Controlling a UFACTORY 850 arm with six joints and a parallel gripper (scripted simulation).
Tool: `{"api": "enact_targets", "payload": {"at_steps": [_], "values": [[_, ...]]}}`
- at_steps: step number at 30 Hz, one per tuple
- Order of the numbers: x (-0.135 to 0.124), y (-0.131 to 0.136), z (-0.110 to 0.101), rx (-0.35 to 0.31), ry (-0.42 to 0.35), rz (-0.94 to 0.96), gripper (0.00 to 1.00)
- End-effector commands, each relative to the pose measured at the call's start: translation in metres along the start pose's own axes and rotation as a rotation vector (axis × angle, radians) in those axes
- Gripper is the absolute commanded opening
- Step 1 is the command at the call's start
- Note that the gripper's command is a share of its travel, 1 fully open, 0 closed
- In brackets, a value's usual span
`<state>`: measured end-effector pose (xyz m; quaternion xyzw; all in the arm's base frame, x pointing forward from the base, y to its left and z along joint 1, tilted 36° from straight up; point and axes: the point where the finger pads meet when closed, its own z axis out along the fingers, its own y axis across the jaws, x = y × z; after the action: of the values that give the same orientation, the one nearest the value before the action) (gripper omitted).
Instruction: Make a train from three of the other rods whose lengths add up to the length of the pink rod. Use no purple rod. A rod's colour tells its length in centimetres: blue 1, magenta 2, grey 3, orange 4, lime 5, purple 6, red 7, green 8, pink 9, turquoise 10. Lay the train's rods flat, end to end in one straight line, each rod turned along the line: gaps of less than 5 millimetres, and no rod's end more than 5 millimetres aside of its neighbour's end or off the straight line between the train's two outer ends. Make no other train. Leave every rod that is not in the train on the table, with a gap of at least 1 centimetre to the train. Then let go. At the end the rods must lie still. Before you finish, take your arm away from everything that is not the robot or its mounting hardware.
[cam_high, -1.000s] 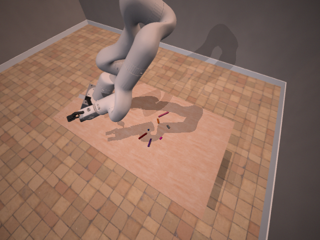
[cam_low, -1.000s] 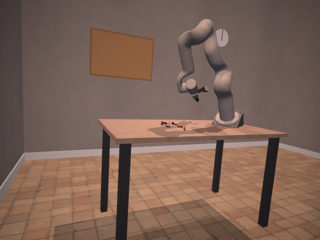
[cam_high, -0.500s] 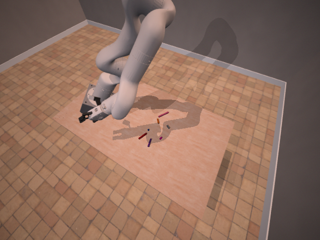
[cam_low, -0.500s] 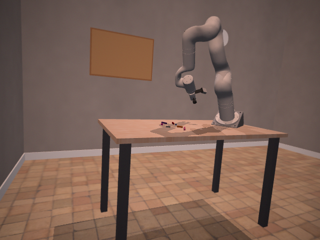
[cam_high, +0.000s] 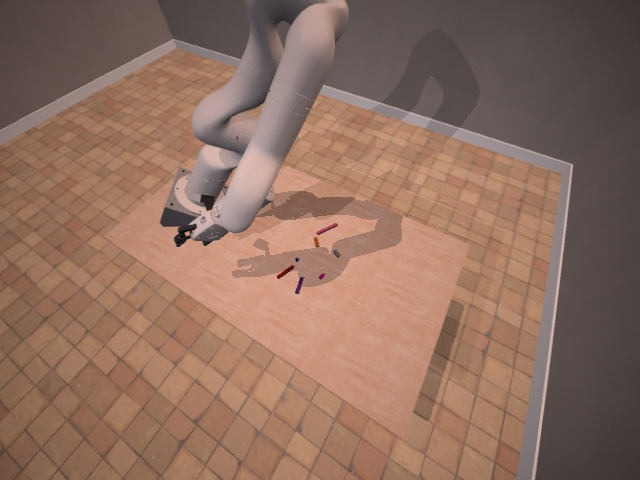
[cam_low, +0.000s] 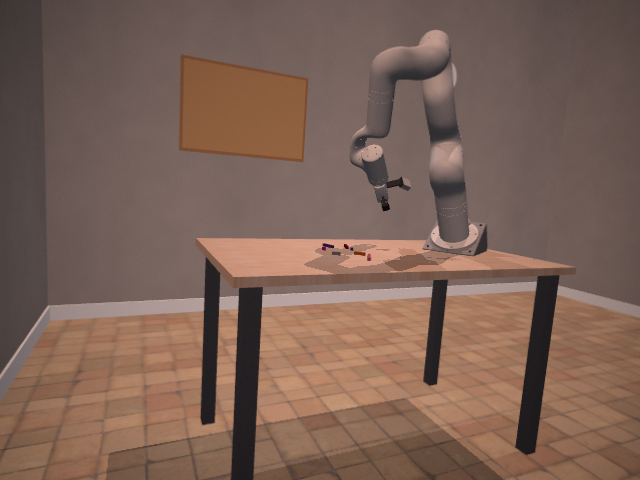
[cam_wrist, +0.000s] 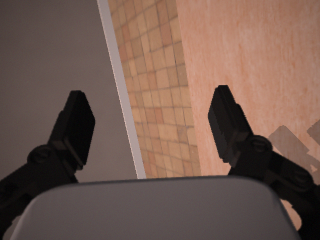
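Observation:
Several rods lie scattered on the wooden table. The pink rod lies farthest back. Near it are an orange rod and a short grey rod. Further forward lie a tiny blue rod, a red rod, a short magenta rod and a purple rod. None touch each other. My gripper is open and empty. It hangs high above the table near its left edge, well away from the rods. No rod shows in the wrist view.
The arm's base stands at the middle of the table's short left edge. The arm casts a wide shadow over the rods. The table's edge and the tiled floor far below show in the wrist view.

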<state>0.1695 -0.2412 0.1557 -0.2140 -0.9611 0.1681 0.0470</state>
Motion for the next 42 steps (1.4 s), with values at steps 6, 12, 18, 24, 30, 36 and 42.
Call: {"api": "enact_targets", "payload": {"at_steps": [6, 12, 18, 24, 30, 36, 42], "values": [[-0.009, 0.022, -0.015, -0.102, -0.005, 0.029, 1.0], [-0.016, 0.035, -0.025, -0.158, -0.021, 0.048, 1.0], [-0.021, 0.048, -0.033, -0.213, -0.03, 0.066, 1.0], [-0.024, 0.055, -0.038, -0.24, -0.038, 0.076, 1.0], [-0.034, 0.076, -0.052, -0.324, -0.058, 0.104, 1.0], [-0.041, 0.09, -0.061, -0.379, -0.073, 0.123, 1.0], [-0.046, 0.103, -0.07, -0.435, -0.086, 0.142, 1.0]]}}
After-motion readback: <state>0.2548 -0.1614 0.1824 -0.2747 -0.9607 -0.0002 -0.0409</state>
